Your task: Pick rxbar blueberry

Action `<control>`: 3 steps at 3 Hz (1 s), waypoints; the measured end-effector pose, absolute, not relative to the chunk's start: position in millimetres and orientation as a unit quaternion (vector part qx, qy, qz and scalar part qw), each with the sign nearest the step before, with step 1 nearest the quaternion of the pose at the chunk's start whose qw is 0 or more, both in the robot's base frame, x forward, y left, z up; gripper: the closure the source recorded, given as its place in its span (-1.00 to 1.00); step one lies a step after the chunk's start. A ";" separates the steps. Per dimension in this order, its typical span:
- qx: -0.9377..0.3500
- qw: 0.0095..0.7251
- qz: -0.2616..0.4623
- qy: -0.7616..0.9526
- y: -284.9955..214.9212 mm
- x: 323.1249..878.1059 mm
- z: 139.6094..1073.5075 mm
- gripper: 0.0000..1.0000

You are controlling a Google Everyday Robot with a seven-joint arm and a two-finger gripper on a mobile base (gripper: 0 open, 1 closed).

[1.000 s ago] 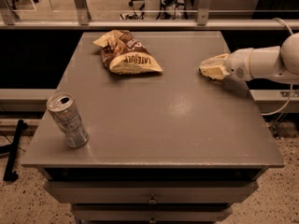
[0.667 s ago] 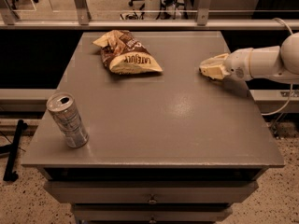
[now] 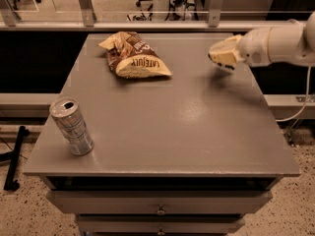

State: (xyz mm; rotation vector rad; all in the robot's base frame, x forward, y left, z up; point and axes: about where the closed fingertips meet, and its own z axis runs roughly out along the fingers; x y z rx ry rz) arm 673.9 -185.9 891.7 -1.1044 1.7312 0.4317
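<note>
My gripper point(image 3: 222, 53) is at the right rear of the grey table point(image 3: 172, 127), reaching in from the right on a cream-white arm point(image 3: 280, 43). It hangs a little above the tabletop, with its shadow on the surface below it. The dark blue rxbar blueberry does not show anywhere in this view; it is hidden or out of sight.
A brown and cream chip bag point(image 3: 133, 58) lies at the rear left of the table. A silver drink can point(image 3: 71, 127) stands upright near the front left edge. Drawers sit under the tabletop. A rail and glass partition run behind the table.
My gripper has lifted up off the tabletop at the right rear. The chip bag and the can have not moved.
</note>
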 end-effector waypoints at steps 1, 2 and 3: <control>-0.506 0.523 0.147 0.669 -176.5 666.1 966.0 1.00; -0.532 0.531 0.136 0.646 -172.9 661.2 1005.8 1.00; -0.532 0.531 0.136 0.646 -172.8 661.2 1005.7 1.00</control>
